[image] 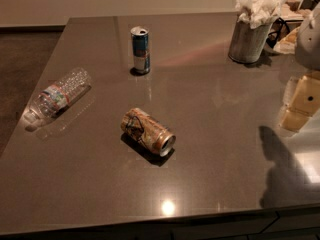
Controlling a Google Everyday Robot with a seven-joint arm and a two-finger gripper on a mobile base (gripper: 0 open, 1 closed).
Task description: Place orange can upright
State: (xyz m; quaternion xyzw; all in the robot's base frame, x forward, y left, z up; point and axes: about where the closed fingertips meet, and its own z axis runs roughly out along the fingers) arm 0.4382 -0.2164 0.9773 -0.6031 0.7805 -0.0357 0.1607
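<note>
Camera view: orange can (147, 131) lies sideways (long axis diagonal, silver end pointing near-right), jaws at right edge, state untellable.

I note the gripper (309, 39) as a pale shape cut off at the right edge. The table (225, 134) runs out of view at right. Lettering on the orange can (147, 131) and on the bottle (60, 95) label is too small to read.
</note>
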